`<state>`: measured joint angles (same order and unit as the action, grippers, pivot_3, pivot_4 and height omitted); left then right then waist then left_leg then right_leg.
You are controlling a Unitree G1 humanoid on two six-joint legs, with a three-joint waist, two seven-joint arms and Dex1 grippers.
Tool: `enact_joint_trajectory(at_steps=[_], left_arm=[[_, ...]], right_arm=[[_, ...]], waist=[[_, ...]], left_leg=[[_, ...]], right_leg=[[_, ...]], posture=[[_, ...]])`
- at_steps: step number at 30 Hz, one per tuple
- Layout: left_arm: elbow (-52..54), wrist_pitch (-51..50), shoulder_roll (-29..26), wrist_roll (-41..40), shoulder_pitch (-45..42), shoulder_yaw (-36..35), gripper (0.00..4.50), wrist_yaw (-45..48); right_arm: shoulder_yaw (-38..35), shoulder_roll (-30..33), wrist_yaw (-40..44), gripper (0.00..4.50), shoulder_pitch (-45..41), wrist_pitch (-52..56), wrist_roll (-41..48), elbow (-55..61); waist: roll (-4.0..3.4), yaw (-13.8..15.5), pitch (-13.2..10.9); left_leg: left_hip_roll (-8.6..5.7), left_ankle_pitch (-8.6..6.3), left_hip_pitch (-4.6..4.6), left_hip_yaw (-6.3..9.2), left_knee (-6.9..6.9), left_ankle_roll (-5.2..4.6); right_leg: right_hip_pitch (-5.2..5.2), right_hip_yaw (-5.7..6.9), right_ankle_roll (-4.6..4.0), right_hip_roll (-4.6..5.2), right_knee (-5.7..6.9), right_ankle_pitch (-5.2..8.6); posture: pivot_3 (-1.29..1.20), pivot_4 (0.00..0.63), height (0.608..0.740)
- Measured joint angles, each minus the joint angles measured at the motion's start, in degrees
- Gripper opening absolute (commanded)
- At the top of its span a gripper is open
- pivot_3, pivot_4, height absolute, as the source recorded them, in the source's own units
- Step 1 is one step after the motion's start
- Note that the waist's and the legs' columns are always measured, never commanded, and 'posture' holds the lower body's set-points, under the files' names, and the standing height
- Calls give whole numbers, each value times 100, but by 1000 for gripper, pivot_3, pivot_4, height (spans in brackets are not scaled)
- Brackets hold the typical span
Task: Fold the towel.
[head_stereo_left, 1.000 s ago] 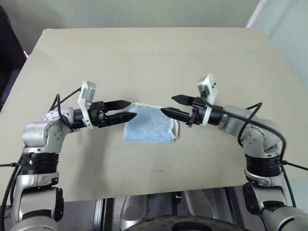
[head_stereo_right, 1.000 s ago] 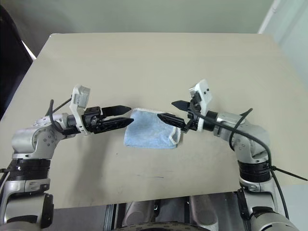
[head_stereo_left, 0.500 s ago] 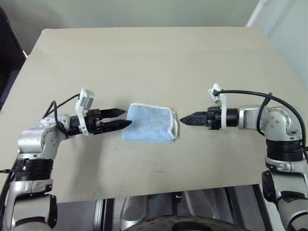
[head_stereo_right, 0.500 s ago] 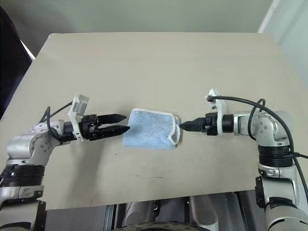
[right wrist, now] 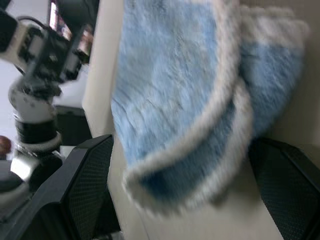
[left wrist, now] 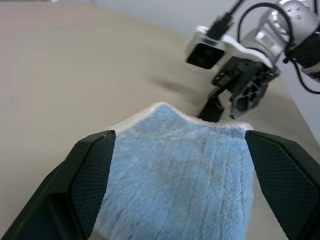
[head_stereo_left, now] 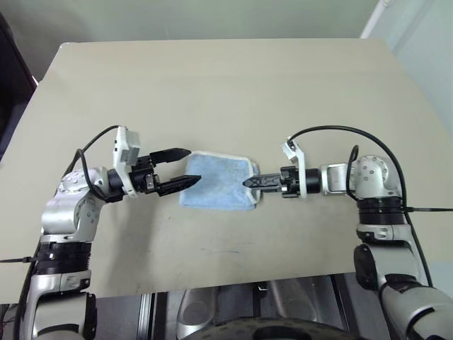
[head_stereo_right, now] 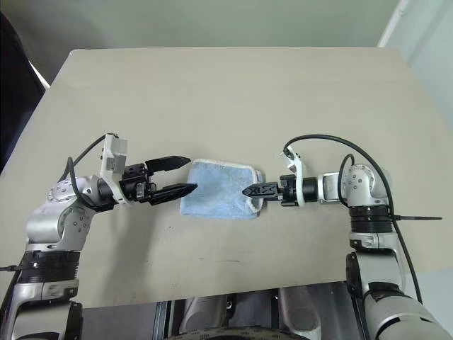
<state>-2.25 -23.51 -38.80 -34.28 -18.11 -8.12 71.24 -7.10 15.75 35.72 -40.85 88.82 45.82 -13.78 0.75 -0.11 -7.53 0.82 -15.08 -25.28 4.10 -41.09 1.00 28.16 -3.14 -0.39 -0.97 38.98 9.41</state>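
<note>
The towel (head_stereo_left: 216, 180), light blue with a white border, lies folded on the beige table (head_stereo_left: 212, 85) near its front middle. My left gripper (head_stereo_left: 182, 168) is open at the towel's left edge, one fingertip above the cloth and the other at its upper left corner. In the left wrist view the towel (left wrist: 180, 170) spreads out between the two fingers. My right gripper (head_stereo_left: 248, 183) points left, low at the towel's right edge. In the right wrist view its fingers (right wrist: 90, 165) stand wide apart with the towel's layered, white-bordered edge (right wrist: 200, 115) between them. Neither gripper holds the cloth.
The table's front edge (head_stereo_left: 233, 280) runs just behind my arms. Bare tabletop stretches beyond the towel to the far edge. A dark object (head_stereo_left: 10, 85) stands off the table's left side. My right gripper (left wrist: 235, 95) shows past the towel in the left wrist view.
My right gripper came down from above the towel's right corner, swung out to the right, rolled, and returned low to the towel's right edge. My left gripper rolled and stayed at the left edge.
</note>
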Motion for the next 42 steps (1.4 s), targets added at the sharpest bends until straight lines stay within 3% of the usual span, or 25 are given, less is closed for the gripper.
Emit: enact_joint_trajectory(at_steps=[5,14,18,29,38,42], left_arm=[[6,97,123,5,-3,48,4484,-17],[7,236,159,150,-10,212,4484,-19],[7,254,162,191,-11,237,4500,-18],[7,316,208,231,-73,273,4500,-39],[-191,484,214,350,-357,355,4500,-5],[-257,426,253,273,-533,358,4500,18]], right_arm=[[-382,-226,-157,4407,-158,31,0,-326],[-319,-408,-291,4407,-75,299,8,-284],[-275,-403,-313,3583,-23,305,12,-196],[-283,-591,-390,37,151,341,44,-23],[-333,-577,-674,37,405,344,463,577],[-762,-523,-995,37,421,344,909,971]], waist=[[0,0,0],[0,0,0],[0,1,0],[0,1,0],[0,2,0],[1,5,1]], left_leg=[[1,-1,-7,0,0,-1],[2,-1,-12,0,0,-1],[2,-1,-12,0,-1,-1],[3,-1,-12,-2,-1,-1],[3,-1,-14,-2,-5,-1],[3,-1,-18,-2,-8,-2]], right_leg=[[6,1,-1,1,0,0],[13,3,-5,1,0,-3],[13,4,-5,1,0,-3],[15,5,-6,1,1,-5],[13,6,-4,1,2,-7],[13,6,-1,1,1,-8]], posture=[[0,150,703],[0,150,703],[0,150,703],[0,150,703],[0,150,703],[0,150,703]])
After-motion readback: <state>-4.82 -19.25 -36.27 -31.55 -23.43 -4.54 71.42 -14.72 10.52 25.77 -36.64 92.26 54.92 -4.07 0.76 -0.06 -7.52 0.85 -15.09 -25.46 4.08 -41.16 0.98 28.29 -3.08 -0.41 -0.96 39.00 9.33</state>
